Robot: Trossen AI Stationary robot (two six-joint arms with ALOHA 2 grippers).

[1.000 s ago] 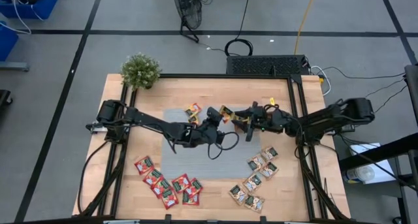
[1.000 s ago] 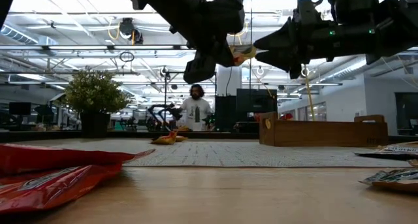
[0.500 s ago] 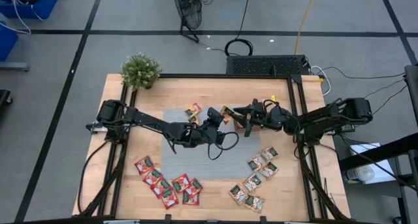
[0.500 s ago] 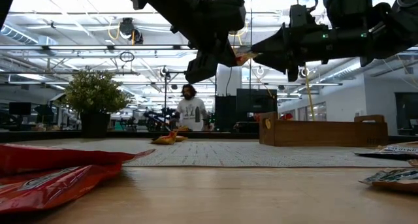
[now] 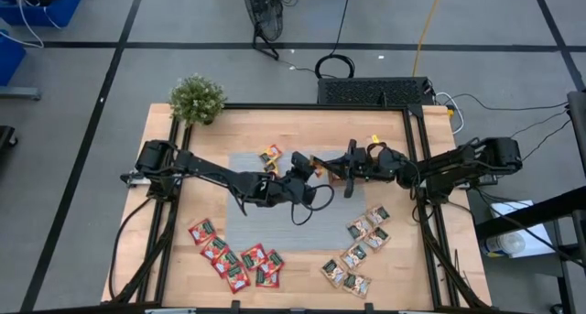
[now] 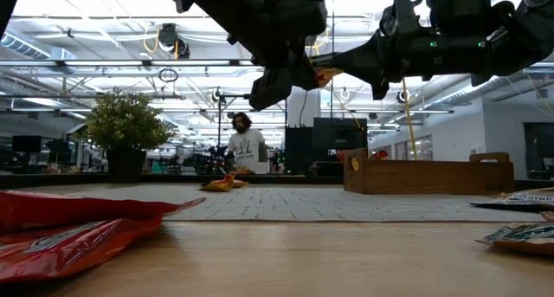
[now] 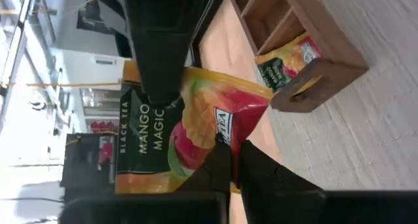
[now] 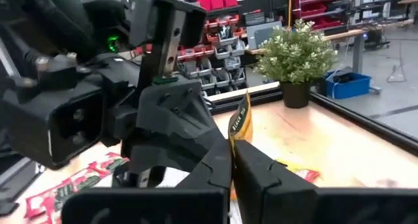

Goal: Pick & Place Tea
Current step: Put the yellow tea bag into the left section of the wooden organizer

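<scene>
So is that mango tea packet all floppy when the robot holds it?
Probably not very. The mango tea sachet stays flat though both fingers pinch only its edges, so it seems fairly stiff. It hangs in the air between the left gripper and right gripper, so it is likely light.

I see even, soft light from above on the table [image 5: 183, 204]. Low down, ceiling lights [image 6: 78, 20] glare; near red sachets [image 6: 61, 232] blur

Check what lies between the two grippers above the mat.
One orange-yellow tea sachet bridges them in the high view: left gripper and right gripper both pinch it; the left wrist view reads "Mango Magic".
</scene>
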